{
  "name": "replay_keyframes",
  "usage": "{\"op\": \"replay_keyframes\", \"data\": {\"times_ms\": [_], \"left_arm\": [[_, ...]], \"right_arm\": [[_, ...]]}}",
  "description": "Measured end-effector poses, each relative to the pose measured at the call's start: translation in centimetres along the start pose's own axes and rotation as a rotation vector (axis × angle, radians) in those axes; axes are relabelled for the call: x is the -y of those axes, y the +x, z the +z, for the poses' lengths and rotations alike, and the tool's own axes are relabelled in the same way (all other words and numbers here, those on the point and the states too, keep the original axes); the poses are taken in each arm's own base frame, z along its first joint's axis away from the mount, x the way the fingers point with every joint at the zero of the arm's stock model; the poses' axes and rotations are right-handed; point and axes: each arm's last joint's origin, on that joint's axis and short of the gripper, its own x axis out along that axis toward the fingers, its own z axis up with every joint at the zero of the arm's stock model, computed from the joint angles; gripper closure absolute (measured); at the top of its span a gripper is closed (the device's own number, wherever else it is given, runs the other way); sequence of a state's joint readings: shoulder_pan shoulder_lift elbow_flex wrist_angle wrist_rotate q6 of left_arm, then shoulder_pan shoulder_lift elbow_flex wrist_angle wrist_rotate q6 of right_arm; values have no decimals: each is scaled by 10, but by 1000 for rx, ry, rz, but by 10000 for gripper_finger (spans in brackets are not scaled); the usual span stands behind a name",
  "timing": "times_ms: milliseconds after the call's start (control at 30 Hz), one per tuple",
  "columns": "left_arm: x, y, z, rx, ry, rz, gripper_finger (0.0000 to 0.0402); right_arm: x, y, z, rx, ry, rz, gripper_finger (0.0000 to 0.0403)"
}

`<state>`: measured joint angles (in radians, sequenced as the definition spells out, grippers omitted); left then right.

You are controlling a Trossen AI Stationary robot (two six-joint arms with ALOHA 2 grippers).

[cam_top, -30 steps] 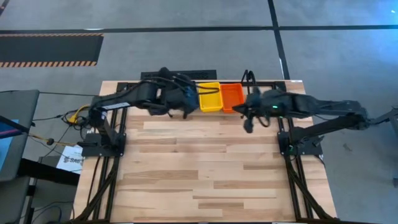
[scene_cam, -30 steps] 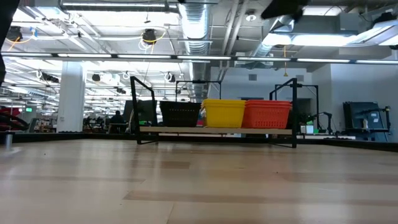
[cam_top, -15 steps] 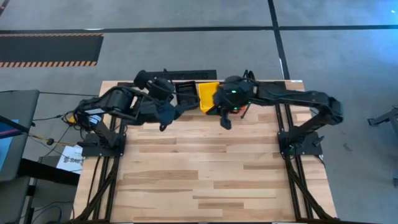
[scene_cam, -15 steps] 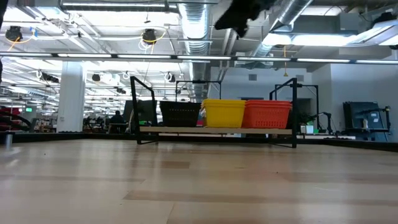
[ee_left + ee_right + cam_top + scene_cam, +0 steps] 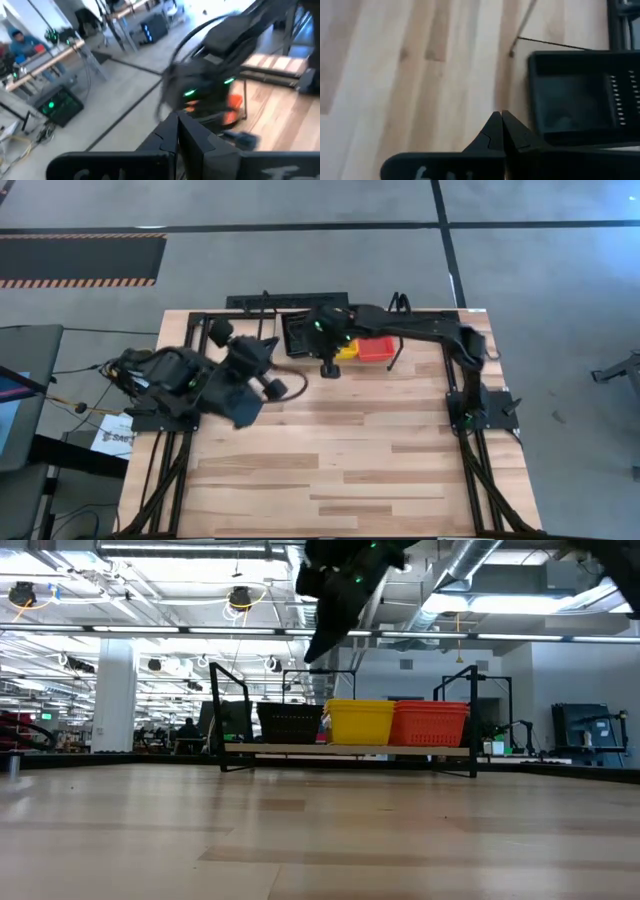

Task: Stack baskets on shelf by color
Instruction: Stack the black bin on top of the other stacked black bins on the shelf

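The baskets sit on the shelf [image 5: 226, 708] at the table's far edge in three stacks: black [image 5: 290, 723] on the left, yellow [image 5: 360, 722] in the middle, red [image 5: 430, 724] on the right. My right arm reaches leftward over the shelf. Its gripper [image 5: 328, 368] is shut and hangs in the air just in front of the black basket [image 5: 575, 95] and the yellow basket [image 5: 346, 352]. My left gripper [image 5: 274, 388] is shut and drawn back over the table's left half, pointing toward the right arm. Neither gripper holds anything.
Bare wooden table [image 5: 340, 460] stretches from the shelf to the near edge. The right arm [image 5: 340, 590] hangs high above the shelf's left half. Beyond the far edge lies the room, with a person [image 5: 20, 42] at a desk.
My right arm has swung leftward along the shelf, from its right end past the red stack to the black and yellow stacks. My left arm has pulled away from the black stack toward the table's left and near side. The baskets have stayed put.
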<state>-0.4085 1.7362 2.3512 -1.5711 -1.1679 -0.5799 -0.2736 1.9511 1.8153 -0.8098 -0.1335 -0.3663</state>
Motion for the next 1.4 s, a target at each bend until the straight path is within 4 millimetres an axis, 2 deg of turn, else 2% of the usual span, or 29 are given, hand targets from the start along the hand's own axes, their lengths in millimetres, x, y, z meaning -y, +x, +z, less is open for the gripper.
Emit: {"op": "replay_keyframes", "data": {"times_ms": [100,267,400,533,633,733,900,1033,1200,1400], "left_arm": [[0,-16,-1,52,-18,-8,401],[0,-32,-3,80,-57,-52,401],[1,-36,-4,83,-59,-70,401],[3,-36,-5,76,-56,-77,401],[3,-35,-5,71,-56,-84,401],[3,-35,-5,70,-55,-86,401],[3,-35,-5,68,-58,-88,401],[3,-35,-5,67,-64,-89,401],[3,-35,-5,66,-67,-91,401],[3,-35,-5,66,-66,-91,401]], "right_arm": [[31,-2,7,18,35,-43,403],[93,-38,13,167,126,-84,403],[132,-56,5,277,250,-21,403],[156,-53,-11,307,348,63,403],[164,-41,-18,283,376,70,403],[168,-19,-22,260,398,72,403],[175,17,-23,226,438,-74,403],[179,39,-23,233,428,-123,403],[183,42,-20,262,405,-195,403],[186,41,-25,172,369,-330,403]]}}
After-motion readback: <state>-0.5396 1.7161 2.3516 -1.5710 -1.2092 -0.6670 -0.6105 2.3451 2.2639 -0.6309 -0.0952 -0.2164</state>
